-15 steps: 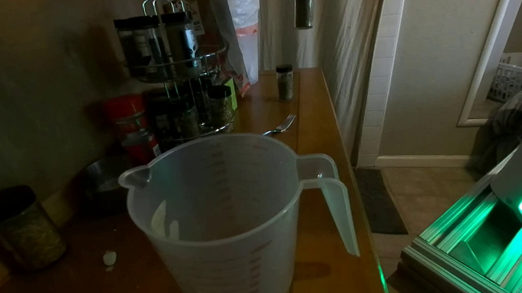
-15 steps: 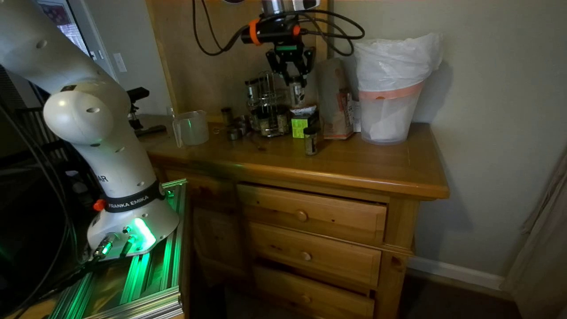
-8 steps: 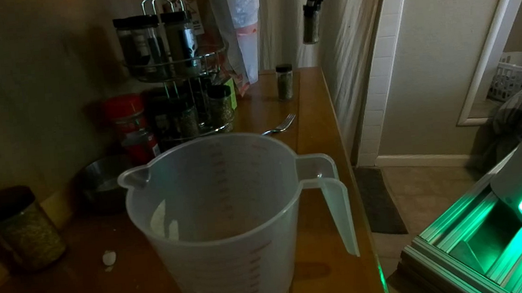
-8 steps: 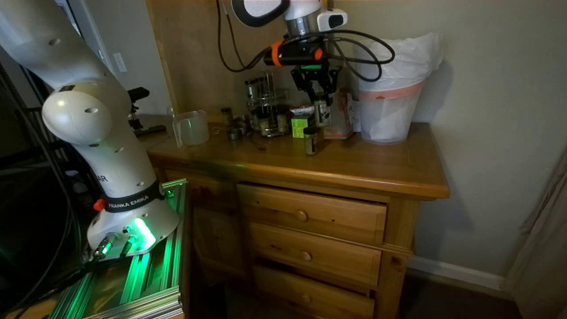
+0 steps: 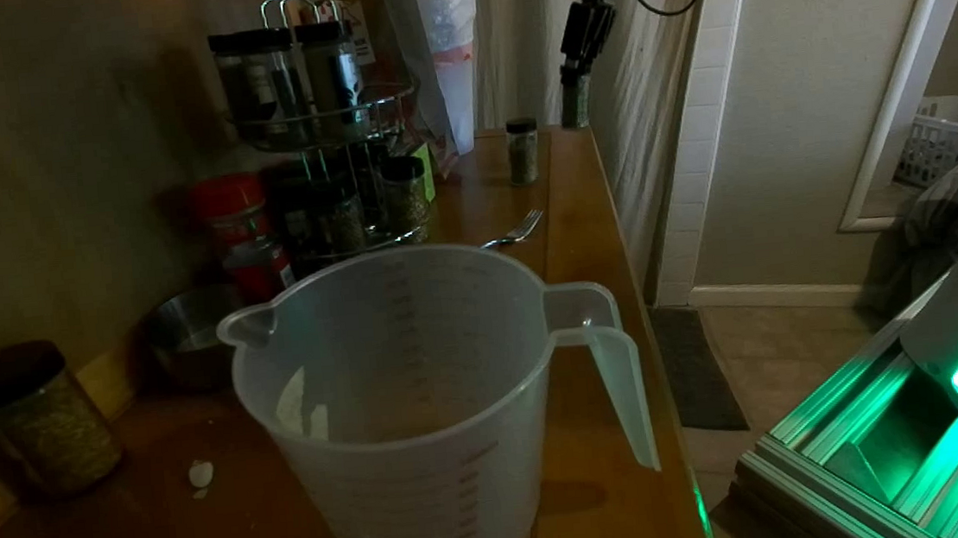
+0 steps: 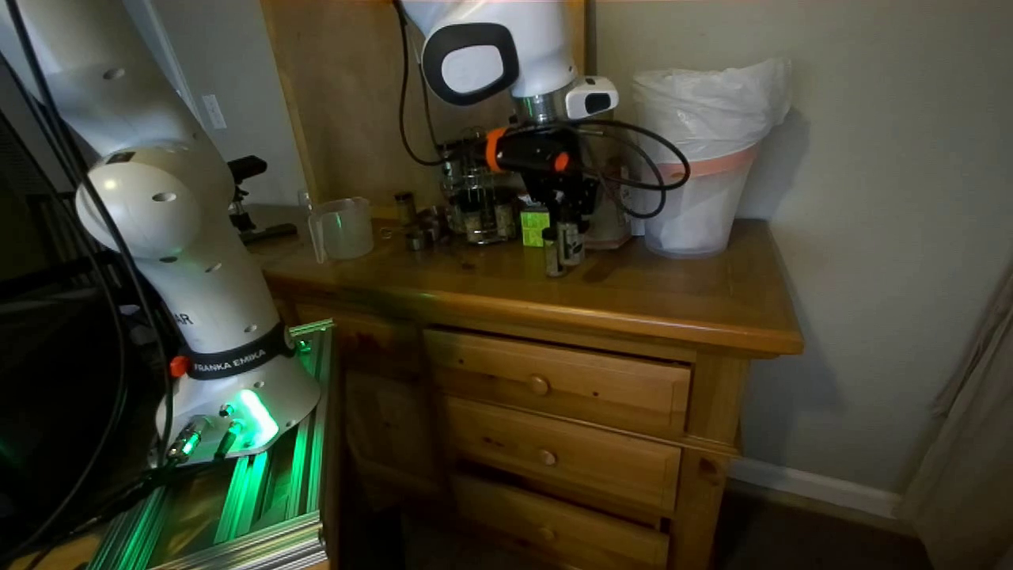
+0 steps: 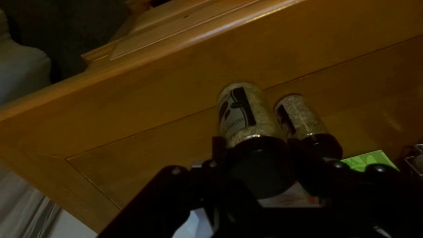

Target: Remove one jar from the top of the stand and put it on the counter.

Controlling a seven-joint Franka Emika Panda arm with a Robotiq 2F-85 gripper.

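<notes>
"Where's the jar (image 6: 571, 244)?"

"Above the worktop (image 6: 673, 297), near a second jar (image 5: 524, 156) that stands upright; an exterior view shows the two apart."

"And the end effector (image 7: 256, 145)?"

"Clamped on the jar at its black lid (image 7: 261, 167)."

"Which way does it point?"

"Lid up, base down, long axis close to vertical."

"What does the wrist view add?"

"Lettering on the label (image 7: 236, 112), too small to read in both exterior views; those show the stand (image 5: 382, 102)."

In an exterior view, the arm's black wrist (image 6: 532, 150) partly hides the stand (image 6: 478, 191).
</notes>
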